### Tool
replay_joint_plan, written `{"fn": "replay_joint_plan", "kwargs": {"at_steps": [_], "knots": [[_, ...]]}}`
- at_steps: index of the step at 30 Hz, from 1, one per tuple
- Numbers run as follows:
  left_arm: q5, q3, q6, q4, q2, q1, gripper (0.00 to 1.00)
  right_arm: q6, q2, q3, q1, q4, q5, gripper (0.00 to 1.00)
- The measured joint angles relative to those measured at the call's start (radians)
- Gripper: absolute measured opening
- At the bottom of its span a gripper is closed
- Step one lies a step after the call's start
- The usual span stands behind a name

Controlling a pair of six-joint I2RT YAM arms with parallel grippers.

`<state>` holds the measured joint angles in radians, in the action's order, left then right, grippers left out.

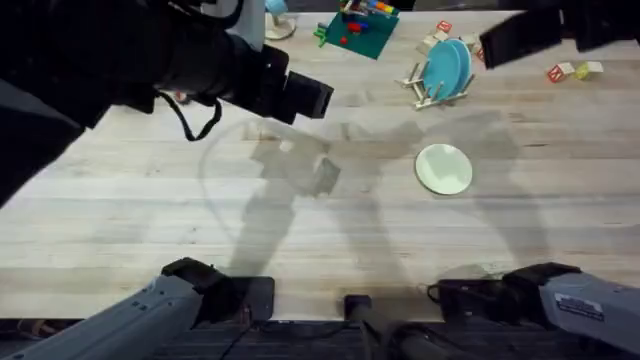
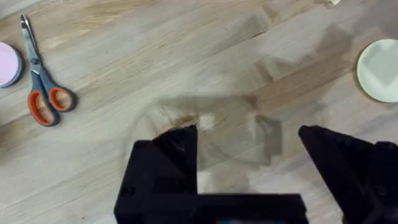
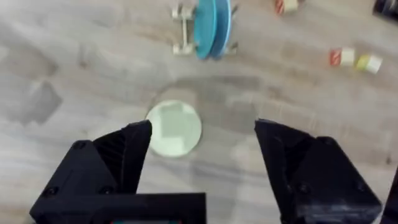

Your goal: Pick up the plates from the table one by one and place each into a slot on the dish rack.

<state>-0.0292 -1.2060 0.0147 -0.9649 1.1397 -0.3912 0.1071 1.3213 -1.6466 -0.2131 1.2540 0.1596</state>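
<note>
Plates, three, small, round, plastic. Overhead view: the cream plate (image 1: 443, 167) is recorded flat on the surface (image 1: 120, 215), right of centre and near the dish rack (image 1: 440, 82); two turquoise plates are already stood on edge between the rack's pegs. A green block board (image 1: 360, 32) lies well apart at the far edge, with small toy blocks (image 1: 572, 70) to the right.

Left wrist view: the left gripper (image 2: 249, 155) is held spread over bare wood, nothing between the fingers; the cream plate (image 2: 379, 70) is seen at the frame's edge, orange-handled scissors (image 2: 42, 93) and a pink dish (image 2: 9, 64) far to the other side.

Right wrist view: the right gripper (image 3: 202, 155) is spread wide above the cream plate (image 3: 175, 129); the rack (image 3: 186, 28) appears to hold two turquoise plates.

Handling, as judged: light, stiff, smooth and likely slippery, not fragile. Lying flat, it offers only a thin rim, so it is best pinched at the edge.
</note>
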Motion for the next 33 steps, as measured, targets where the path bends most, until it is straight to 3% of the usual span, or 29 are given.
{"fn": "replay_joint_plan", "kwargs": {"at_steps": [15, 26, 33], "knots": [[0.000, 0.000, 0.000, 0.000, 0.000, 0.000, 0.993, -0.121, -0.006, 0.011, 0.000, 0.106, -0.069, 0.995], [0.000, 0.000, 0.000, 0.002, 0.007, 0.000, 0.993, -0.191, -0.198, 0.323, 0.022, 0.019, -0.078, 0.995], [-0.004, 0.000, 0.000, 0.003, 0.013, 0.000, 0.992, -0.205, -0.275, 0.352, 0.061, 0.011, -0.078, 0.995]]}}
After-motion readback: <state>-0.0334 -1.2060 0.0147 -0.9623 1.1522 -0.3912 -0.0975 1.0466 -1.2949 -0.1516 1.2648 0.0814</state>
